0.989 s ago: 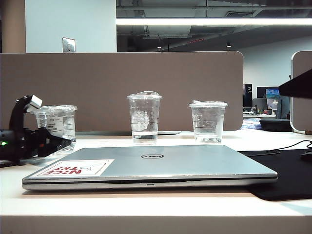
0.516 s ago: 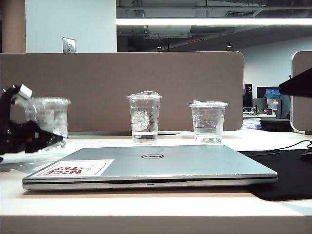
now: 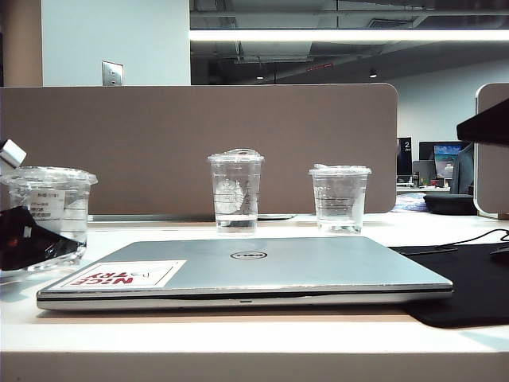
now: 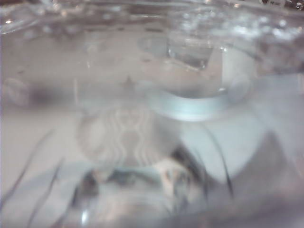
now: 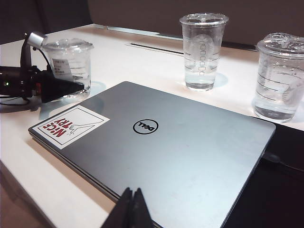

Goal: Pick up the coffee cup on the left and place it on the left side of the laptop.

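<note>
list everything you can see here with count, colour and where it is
coffee cup: 1, clear with white label, left of the laptop, held in the left pincer
tall cup: 1, clear with round logo, behind the laptop, middle
short cup: 1, clear, no white label, behind the laptop, right of the tall cup
laptop: 1, silver, closed, centre of the table, white sticker on its near left corner
mat: 1, black, right of the laptop
divider: 1, brown, behind the cups
table: 1, white
left pincer: 1, black, shut on the coffee cup at far left
right pincer: 1, black, shut, in the air at far right
</note>
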### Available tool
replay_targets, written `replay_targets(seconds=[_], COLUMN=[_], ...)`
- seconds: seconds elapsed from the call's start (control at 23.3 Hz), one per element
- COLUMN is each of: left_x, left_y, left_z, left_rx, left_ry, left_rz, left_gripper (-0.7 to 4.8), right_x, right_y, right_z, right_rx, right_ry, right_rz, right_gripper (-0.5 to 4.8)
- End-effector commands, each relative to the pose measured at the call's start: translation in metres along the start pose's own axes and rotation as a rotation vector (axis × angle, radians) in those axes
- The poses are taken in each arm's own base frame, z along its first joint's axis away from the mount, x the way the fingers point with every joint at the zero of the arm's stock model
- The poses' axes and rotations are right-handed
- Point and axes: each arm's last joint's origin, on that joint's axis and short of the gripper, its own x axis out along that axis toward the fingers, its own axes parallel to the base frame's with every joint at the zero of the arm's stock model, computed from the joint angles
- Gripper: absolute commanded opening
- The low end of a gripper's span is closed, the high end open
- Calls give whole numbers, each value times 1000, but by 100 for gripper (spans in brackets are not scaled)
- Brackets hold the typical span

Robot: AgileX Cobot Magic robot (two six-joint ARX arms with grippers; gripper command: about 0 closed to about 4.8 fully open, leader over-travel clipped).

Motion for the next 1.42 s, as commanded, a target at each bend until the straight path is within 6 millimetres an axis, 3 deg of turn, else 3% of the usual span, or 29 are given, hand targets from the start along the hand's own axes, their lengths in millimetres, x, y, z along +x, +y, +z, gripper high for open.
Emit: replay_targets(seconds=[0.04,0.52,0.69,1.03,1.42], left_x=[-2,8,13,10,9], left_y=[-2,-18,-24,-18,-19], left_z=[2,-1,-2,-9,-13], left_rx=[18,30,61,58,37], left_ry=[-21,10,26,87,128], left_rz=[-1,-86,-42,41,13], left_gripper=[187,187,187,187,195], right_x=[0,0,0,0,0], right_y=[0,0,0,0,0], right_z=[0,0,0,0,0], right_rx=[3,4,4,3,3], right_ry=[-13,-13,-13,-13,-13], right_rz=[1,1,1,1,1], right_gripper=[-4,-4,-4,-4,-5])
